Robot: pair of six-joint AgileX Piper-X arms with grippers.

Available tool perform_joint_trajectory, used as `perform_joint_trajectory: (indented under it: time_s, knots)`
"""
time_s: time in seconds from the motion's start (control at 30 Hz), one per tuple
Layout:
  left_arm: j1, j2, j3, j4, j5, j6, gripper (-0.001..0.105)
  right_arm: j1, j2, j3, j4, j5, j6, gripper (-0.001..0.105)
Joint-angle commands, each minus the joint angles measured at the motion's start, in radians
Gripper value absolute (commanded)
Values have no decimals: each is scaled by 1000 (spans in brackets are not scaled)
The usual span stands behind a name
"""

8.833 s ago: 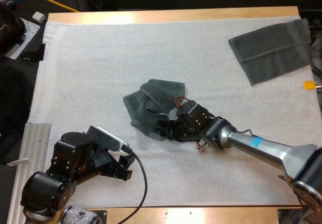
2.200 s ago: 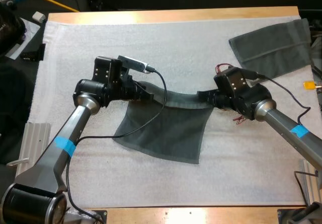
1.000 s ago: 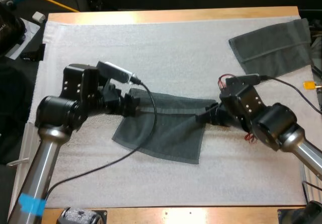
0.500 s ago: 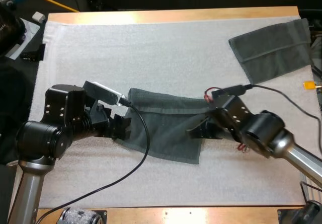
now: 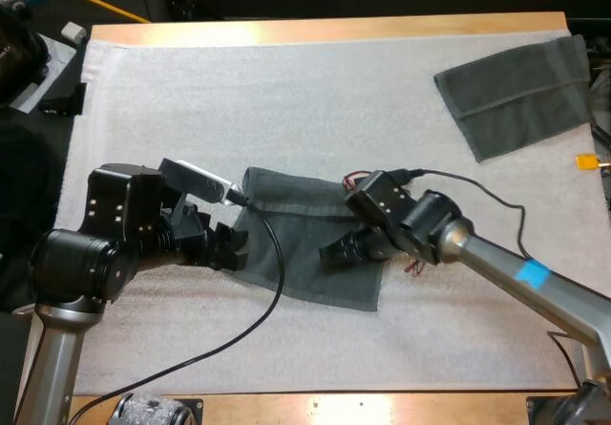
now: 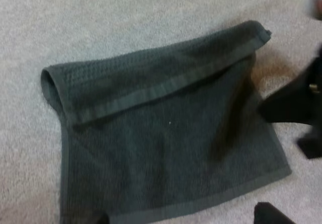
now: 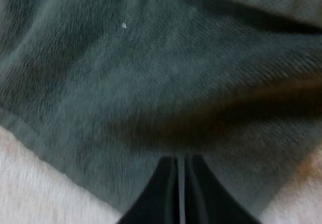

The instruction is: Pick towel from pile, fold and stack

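Swinging inward from the cloth's 3 o'clock edge during the last half second, the right jaws now hover above the middle of the dark grey-green towel (image 5: 305, 224) (image 6: 166, 148) (image 7: 151, 83), black fingers (image 7: 161, 199) pressed together with nothing between them. The left jaws sit almost where they were, at the towel's 9 o'clock edge, fingers (image 6: 271, 215) spread apart and clear of the fabric. That towel lies spread flat near the centre of the white mat (image 5: 286, 91), its 12 o'clock edge doubled over into a thick band, its hemmed border showing along 6 o'clock. A second, folded grey-green towel (image 5: 520, 95) rests at the mat's 2 o'clock corner, well apart.
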Motion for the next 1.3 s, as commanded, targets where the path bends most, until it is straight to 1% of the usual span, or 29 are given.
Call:
perform_joint_trajectory:
  time_s: [0.0, 0.1, 0.17, 0.47, 0.7, 0.93, 1.03, 1.27]
  knots:
    - [-1, -2, 1, 17, -9, -9, 56, -14, 74, -52, -14, -39, -3, 0]
    - [-1, -2, 1, 18, -8, -9, 56, -22, 128, -80, -17, -46, -1, 0]
    - [-3, -1, -4, 19, -1, -8, 56, -18, 105, -75, -20, -32, -6, 0]
    - [-4, 2, -3, 38, -2, -8, 56, -68, 236, -128, -82, -50, 4, 0]
    - [-3, 3, -4, 46, -1, -8, 56, -82, 309, -156, -119, -39, -4, 0]
    - [-4, 2, -4, 52, 0, -6, 56, -83, 355, -181, -141, 23, -18, 0]
    - [-3, 1, -4, 48, 1, -6, 56, -82, 361, -180, -180, 20, -4, 0]
    - [-3, 1, -3, 52, 3, -6, 55, -102, 388, -202, -297, 151, 25, 0]
